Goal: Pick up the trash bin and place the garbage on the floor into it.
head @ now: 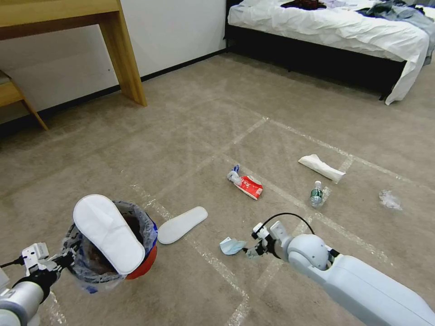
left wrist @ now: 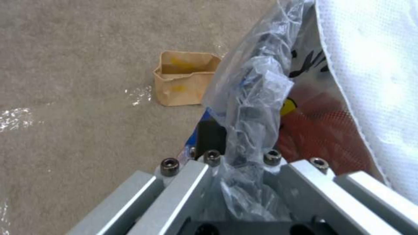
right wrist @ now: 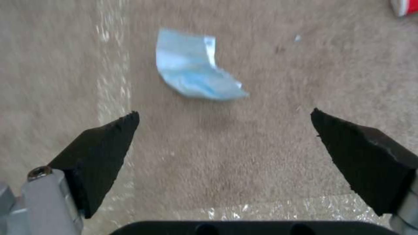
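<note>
Beige carpet (head: pixel 190 113) w/ tape grid, scattered litter, bed (head: pixel 335 27) behind

light: bright, even, soft shadows | glare: tape lines (head: pixel 290 194) | blur: right wrist view smeared | edges: head view bowed

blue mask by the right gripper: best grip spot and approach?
Come from straight above. The blue mask lies nearly flat on the floor, so a side approach finds no edge. Its raised, curled edge nearest the open right gripper probably gives the fingers the most to pinch.
</note>
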Controlling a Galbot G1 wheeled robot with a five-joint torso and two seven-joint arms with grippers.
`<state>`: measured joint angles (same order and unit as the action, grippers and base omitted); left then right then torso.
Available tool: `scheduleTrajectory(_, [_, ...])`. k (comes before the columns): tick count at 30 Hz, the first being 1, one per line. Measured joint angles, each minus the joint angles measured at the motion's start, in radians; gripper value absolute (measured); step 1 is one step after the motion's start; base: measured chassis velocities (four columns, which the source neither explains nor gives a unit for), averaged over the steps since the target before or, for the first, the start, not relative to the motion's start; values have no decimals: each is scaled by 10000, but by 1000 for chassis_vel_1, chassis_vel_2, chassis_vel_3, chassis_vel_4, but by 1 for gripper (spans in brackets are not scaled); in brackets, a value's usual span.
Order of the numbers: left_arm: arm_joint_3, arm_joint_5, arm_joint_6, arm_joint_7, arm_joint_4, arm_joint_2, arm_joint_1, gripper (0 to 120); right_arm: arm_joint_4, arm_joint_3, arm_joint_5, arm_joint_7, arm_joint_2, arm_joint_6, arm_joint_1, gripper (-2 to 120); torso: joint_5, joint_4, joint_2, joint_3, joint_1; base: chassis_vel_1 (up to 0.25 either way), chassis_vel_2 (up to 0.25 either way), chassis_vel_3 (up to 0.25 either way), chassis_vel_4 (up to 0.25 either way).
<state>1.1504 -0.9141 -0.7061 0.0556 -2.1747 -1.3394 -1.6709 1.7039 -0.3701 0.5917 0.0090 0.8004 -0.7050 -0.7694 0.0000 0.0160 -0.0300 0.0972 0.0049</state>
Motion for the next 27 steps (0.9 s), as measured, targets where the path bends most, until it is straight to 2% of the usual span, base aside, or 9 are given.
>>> scheduleTrajectory(5, [19,62,16,-3,-6,-60,-42,1,-522,-322,-366,-211,99,349,195,100,-1,0,0,0,0,0,0,0,0])
scheduleTrajectory(8, [31,152,43,-8,34,-171,-63,1,-1240,-860,-593,-613,589,711,658,100,-1,0,0,0,0,0,0,0,0])
scheduleTrajectory(18, [106,169,58,-8,119,-185,-108,1,-2321,-1404,-853,-674,1152,1508,1010,100,-1,0,0,0,0,0,0,0,0])
scheduleTrajectory(27, [158,152,65,-8,187,-178,-135,1,-3603,-1740,-1075,-685,1842,2931,1202,100,0,0,0,0,-1,0,0,0,0])
